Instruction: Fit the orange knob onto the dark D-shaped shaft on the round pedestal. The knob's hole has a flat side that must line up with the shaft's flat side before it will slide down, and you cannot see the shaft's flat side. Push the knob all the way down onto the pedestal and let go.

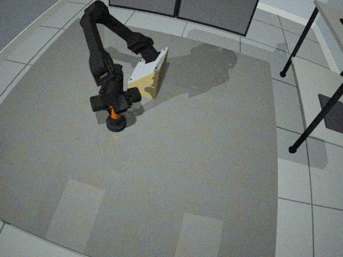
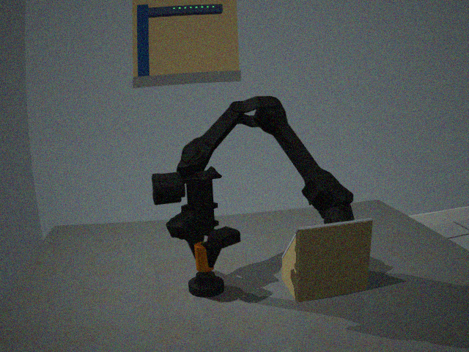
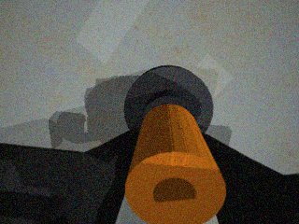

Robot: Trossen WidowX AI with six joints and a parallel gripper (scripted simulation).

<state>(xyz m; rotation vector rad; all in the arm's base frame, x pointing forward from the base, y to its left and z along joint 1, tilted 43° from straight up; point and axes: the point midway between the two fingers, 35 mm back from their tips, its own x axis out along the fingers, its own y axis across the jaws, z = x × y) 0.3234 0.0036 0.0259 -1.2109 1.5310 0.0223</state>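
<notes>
The orange knob (image 1: 116,115) (image 2: 201,258) (image 3: 169,133) is held between the fingers of my gripper (image 1: 114,111) (image 2: 204,261) (image 3: 169,136), which is shut on it. The knob is nearly upright over the dark round pedestal (image 1: 116,127) (image 2: 206,288) (image 3: 163,76). Its lower end meets the pedestal's raised middle in the top and exterior views; whether they touch, I cannot tell. In the wrist view the knob's near end shows a D-shaped hole with its flat side toward the bottom of the picture. The dark shaft is hidden.
A wooden wedge-shaped block (image 1: 143,88) (image 2: 333,261) with a white top stands beside the pedestal, at the arm's base. The arm arches above it. Thin black table legs (image 1: 310,128) stand off to the right in the top view.
</notes>
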